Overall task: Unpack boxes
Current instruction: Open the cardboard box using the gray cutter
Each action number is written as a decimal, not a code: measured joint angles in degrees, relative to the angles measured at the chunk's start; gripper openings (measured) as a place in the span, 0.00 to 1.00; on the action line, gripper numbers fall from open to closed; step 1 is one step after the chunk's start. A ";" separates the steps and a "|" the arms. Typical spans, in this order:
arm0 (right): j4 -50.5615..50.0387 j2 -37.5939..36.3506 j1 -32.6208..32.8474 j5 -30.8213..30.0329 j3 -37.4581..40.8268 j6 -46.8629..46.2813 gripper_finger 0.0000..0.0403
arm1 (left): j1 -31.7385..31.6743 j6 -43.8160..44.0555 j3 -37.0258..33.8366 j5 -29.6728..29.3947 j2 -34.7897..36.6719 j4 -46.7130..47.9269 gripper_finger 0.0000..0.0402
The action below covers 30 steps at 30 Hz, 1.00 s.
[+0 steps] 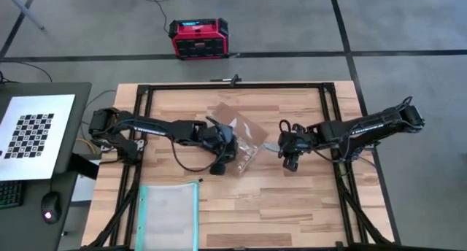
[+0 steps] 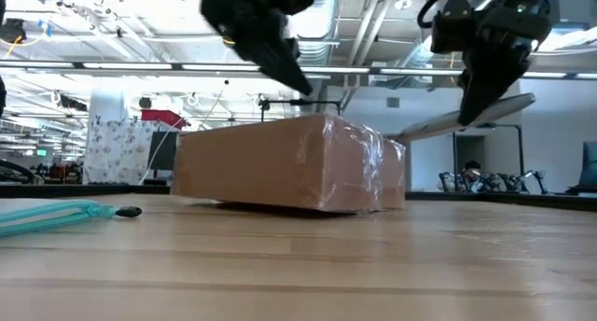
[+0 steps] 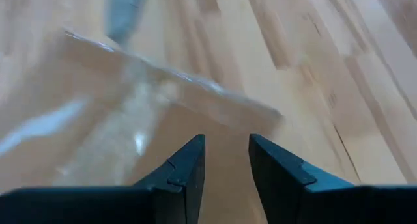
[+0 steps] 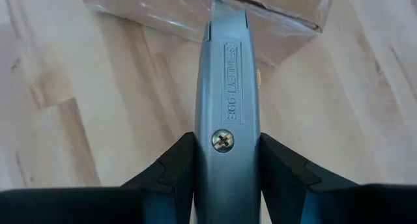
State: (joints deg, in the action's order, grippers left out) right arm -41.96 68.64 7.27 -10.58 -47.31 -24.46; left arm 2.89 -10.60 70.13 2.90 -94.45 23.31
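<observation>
1. Fingers of the right gripper (image 4: 227, 178) are clenched on a grey utility knife (image 4: 227, 100), which is gripped by its handle so that the blade end is pointed at the cardboard box (image 4: 260, 9); in the right wrist view the tip is seen at the box's taped edge, though contact cannot be confirmed.
2. Fingers of the left gripper (image 3: 227, 168) are parted with nothing between them, and are held low over the box (image 3: 163, 107), probably so that it can be steadied while the tape is cut.
3. Near the front edge of the table (image 1: 292, 214), well apart from the box and on the left arm's side, a clear teal-edged pouch (image 1: 169, 214) is laid flat, out of the working area.
4. At mid-table the box (image 1: 241, 141) is set between the two grippers, its flaps shut and sealed by shiny clear tape, so unpacking is judged barely begun.
5. Beyond the box, off the table on the floor, a red and black case (image 1: 195, 38) is seen.
</observation>
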 joint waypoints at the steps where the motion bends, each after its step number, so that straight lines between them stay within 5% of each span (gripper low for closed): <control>1: 0.11 0.00 -0.27 -0.01 0.00 0.38 0.31 | 0.59 -0.40 0.00 0.01 -0.05 1.68 0.26; 6: 1.74 0.00 -1.06 -0.01 0.00 1.86 0.31 | 3.66 -1.76 0.00 -1.22 -3.13 4.57 0.26; 16: 1.50 0.00 -2.20 -1.08 0.02 3.24 0.31 | 5.40 -5.05 0.00 -17.93 -7.71 -5.00 0.26; 30: 1.45 0.02 -1.78 -1.00 0.07 5.11 0.31 | 2.94 -4.78 -0.09 -17.49 -7.80 -10.53 0.26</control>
State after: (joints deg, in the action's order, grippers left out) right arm -40.51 68.66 5.50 -11.58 -47.24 -19.35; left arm 5.83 -15.38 70.04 -14.59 -102.26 12.78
